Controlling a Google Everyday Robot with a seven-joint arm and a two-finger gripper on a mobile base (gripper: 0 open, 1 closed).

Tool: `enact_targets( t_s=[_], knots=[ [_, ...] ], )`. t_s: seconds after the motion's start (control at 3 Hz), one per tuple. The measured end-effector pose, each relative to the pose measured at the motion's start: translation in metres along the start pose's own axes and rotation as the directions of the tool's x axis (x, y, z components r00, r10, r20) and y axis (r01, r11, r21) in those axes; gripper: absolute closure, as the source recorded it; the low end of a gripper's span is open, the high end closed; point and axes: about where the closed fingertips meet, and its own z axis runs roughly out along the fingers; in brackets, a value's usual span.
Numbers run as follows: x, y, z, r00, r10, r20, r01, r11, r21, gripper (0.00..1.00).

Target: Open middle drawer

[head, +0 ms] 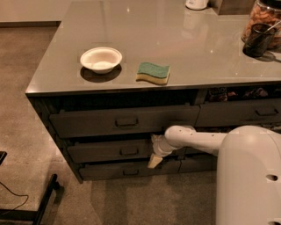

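The single camera view looks down on a grey counter with a bank of dark drawers beneath it. The middle drawer sits in the left column, below the taller top drawer and above the slim bottom drawer. Its small pull is at the centre of its front, and a dark gap shows above its upper edge. The gripper is at the right end of that drawer's front, to the right of the pull and not on it. It points down, and its pale tip reaches the upper edge of the bottom drawer. Whether the claw is spread or pressed together cannot be told from here. The white arm runs from it to the right, into the robot's bulky white body in the lower right corner. On the counter a white bowl stands near the front left, with a green and yellow sponge near it on the right, apart from it. A dark cup stands at the far right, against a jar.
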Motion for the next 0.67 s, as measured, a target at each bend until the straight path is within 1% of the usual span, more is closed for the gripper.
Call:
enact_targets(
  t_s=[0.67],
  knots=[
    [0.0000,0.0000,0.0000,1.000,0.000,0.000,0.000,1.0000,0.000,0.66]
  ],
)
